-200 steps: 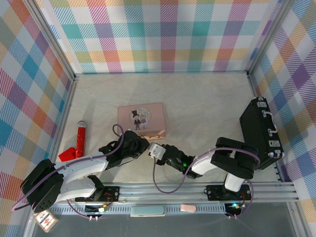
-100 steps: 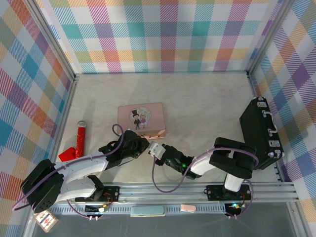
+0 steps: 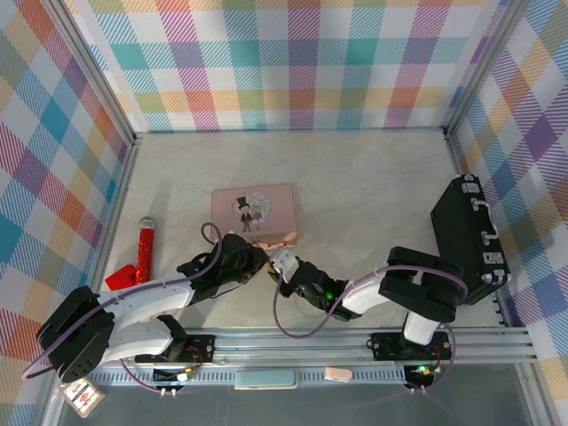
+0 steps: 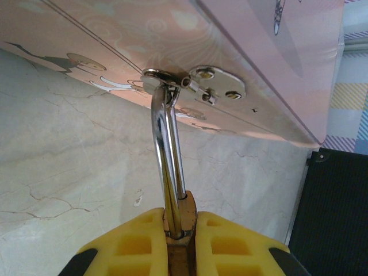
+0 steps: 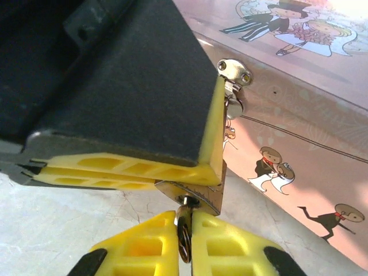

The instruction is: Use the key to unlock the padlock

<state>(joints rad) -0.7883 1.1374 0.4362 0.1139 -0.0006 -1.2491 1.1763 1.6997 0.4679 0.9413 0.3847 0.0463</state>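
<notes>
- The left hand [image 4: 183,230] is clamping almost closed on the padlock [image 4: 185,210]. The padlock is hanging by its shackle [image 4: 163,138] from the hasp [image 4: 214,80] on the tin's [image 4: 270,46] near side, just above the tabletop [image 4: 69,161].
- The right hand [image 5: 184,221] is pinching nearly shut on the key [image 5: 184,241], whose tip is meeting the padlock's underside. I cannot tell how deep it is sitting.
- The thin key is at risk of slipping or bending if turning starts before it is fully seated.
- With the shackle sitting loose in the hasp, the padlock is liable to be twisting in the left grip instead of unlocking.
- Pushing is likely sliding the tin farther away.
- The two hands are crowding each other against the tin.
- The microphone [image 3: 144,248] at the left and the case [image 3: 466,235] at the right are lying well apart, blocking nothing.
</notes>
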